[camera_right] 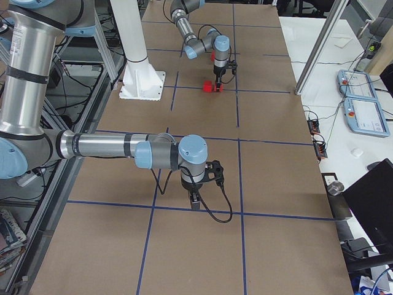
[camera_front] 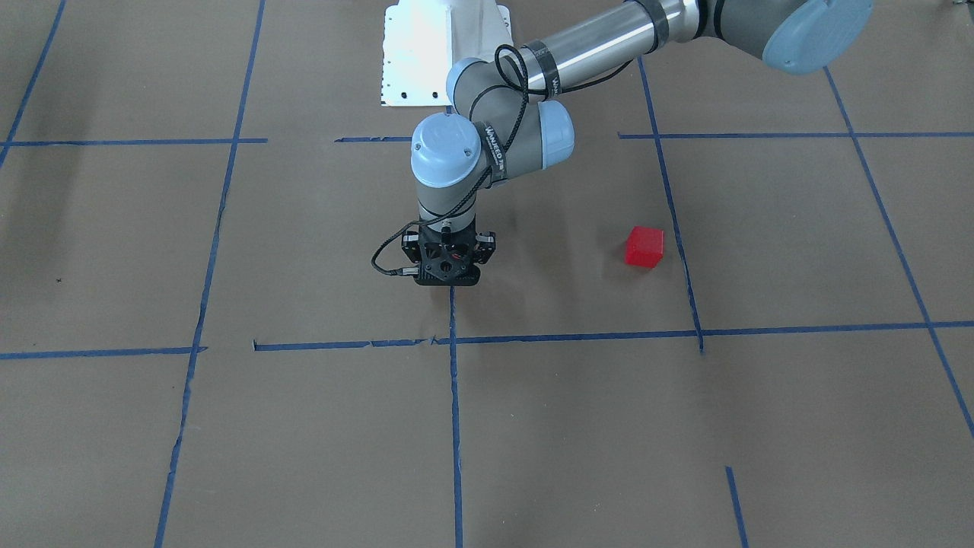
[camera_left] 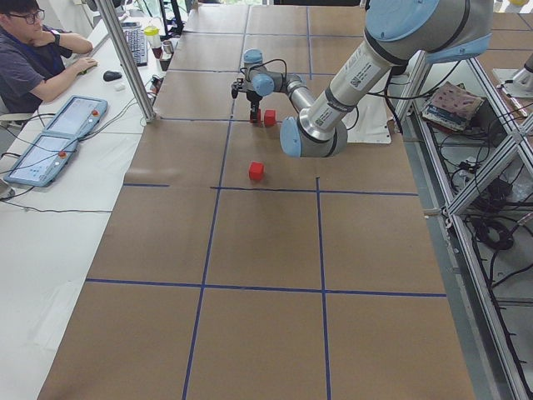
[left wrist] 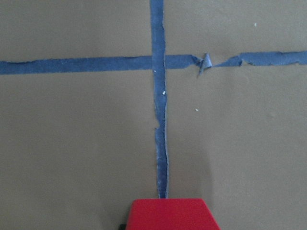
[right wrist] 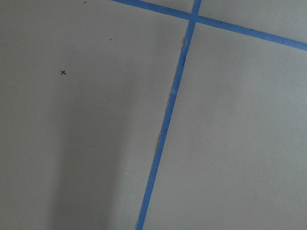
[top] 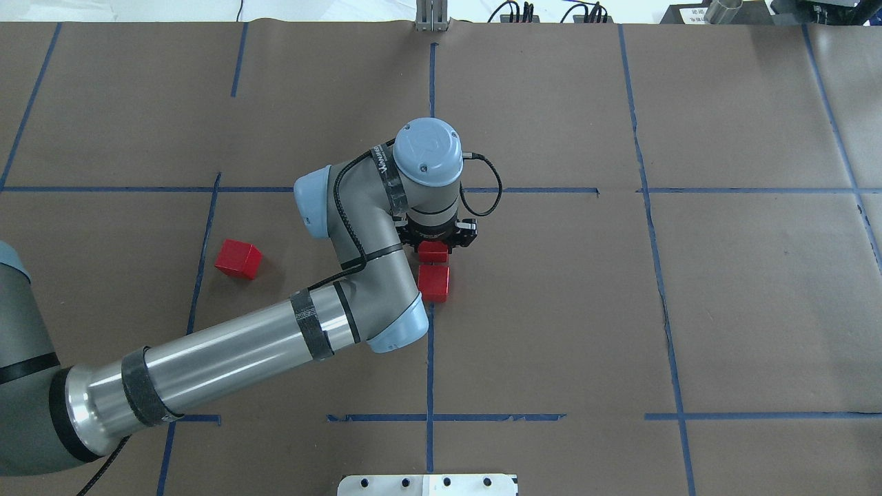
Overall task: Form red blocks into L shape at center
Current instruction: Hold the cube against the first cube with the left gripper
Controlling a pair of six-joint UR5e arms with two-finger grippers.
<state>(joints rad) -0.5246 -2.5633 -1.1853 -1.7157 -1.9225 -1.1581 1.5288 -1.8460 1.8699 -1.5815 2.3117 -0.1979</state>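
Red block [top: 433, 254] sits mid-frame directly under the left gripper [top: 435, 244]. Its grip cannot be told; the right gripper is empty.

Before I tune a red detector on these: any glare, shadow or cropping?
Front-facing view: white base plate blown out, lone red block sharp, vivid. Overhead view: glare streak on the left arm's metal tube. Right wrist view: broad soft shadow over the paper on its left side. Left wrist view: red block cut off at the bottom edge.

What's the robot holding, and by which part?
The left gripper straddles one small bright-red cube, seemingly by opposite sides; whether it truly grips cannot be told.
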